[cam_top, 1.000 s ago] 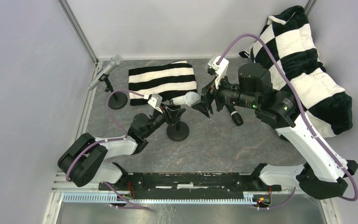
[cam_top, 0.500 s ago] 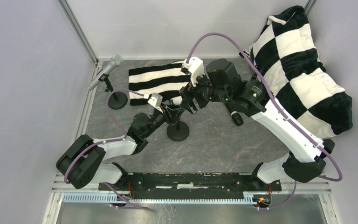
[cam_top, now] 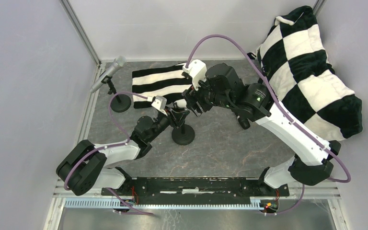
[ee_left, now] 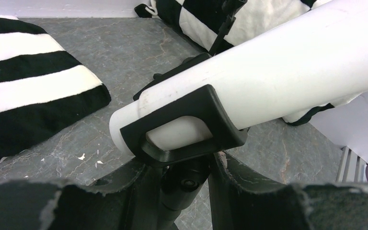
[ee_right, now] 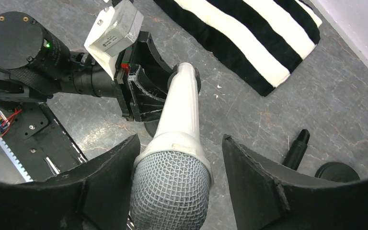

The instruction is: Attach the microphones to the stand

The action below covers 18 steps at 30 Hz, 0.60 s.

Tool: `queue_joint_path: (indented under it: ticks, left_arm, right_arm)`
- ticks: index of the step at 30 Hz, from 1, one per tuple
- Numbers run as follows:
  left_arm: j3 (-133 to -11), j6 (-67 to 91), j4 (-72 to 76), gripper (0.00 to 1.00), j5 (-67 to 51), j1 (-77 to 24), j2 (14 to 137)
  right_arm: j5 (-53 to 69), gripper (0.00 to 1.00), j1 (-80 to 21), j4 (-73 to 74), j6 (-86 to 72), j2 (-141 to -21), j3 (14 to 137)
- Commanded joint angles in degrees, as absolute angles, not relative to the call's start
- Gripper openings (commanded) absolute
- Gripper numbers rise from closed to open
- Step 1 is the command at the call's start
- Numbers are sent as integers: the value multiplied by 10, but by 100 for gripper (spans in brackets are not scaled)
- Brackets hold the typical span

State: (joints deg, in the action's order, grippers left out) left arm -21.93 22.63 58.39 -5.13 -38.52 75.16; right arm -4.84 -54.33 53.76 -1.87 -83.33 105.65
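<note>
- The white microphone (ee_right: 182,110) lies in the clip (ee_left: 182,129) atop the middle stand (cam_top: 183,135), mesh head pointing right of it
- Within the last second the right claw (ee_right: 172,191) moved a little further in from right of the stand; it now straddles the mesh head, fingers spread
- The left claw (ee_left: 182,189) pinches the stand's stem just under the clip
- Probably a seating adjustment follows; the silver-grey microphone (cam_top: 108,73) is mounted far left of the stand, and the black microphone (cam_top: 243,122) waits on the bench (cam_top: 220,153) to its right
</note>
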Motion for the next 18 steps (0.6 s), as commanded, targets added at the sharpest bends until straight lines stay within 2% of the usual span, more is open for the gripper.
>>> queue_joint_path:
  ticks: [1,11,18]
  left_arm:
    - [-228,187,548,2,-21,-383,751]
    - [-230,188,549,2,-24,-385,756]
    - [-230,188,549,2,-25,-386,756]
  right_arm:
    - [-77,71,-549,541,-11,-837,1077]
    - [-86,67,-554,544,-5,-852,1070]
    - [-102,52,-555,544,8,-859,1065]
